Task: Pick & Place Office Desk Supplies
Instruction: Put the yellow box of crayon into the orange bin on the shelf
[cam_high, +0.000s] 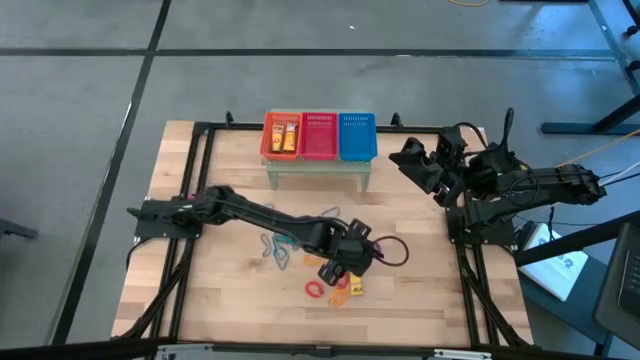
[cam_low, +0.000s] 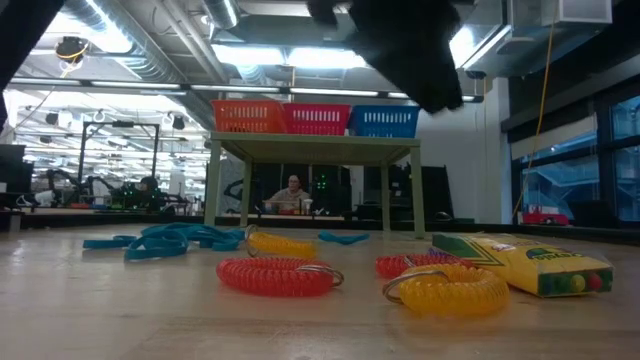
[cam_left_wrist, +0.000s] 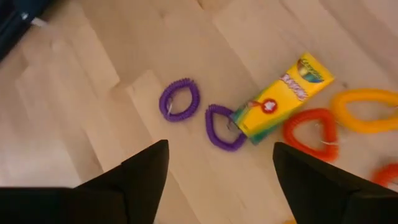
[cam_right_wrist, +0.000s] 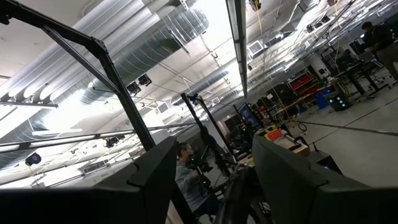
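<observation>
A pale butcher-block table of glued wood strips carried a scatter of small desk supplies near its front centre. Farthest left lay flat blue loops, thin and ribbon-like, beside a yellow coil. Next came a red coil, ribbed like a telephone cord, then a yellow-orange coil of the same springy plastic. To their right rested a crayon box, a glossy yellow-and-green cardboard block lying on its side. Two purple coils lay just beside the box's end, one touching it.

At the table's far edge a pale green stand held three plastic mesh baskets in a row: orange, red, blue. The orange one held small yellow-orange blocks.

The left arm reached from the left rail, stretched low and slantwise across the boards. The left gripper hovered over the supplies, its dark fingers spread wide and holding nothing, the purple coils and crayon box lying between and beyond them.

The right gripper waited at the far right, raised off the table and pointed out toward the ceiling ducts, its fingers parted and empty.
</observation>
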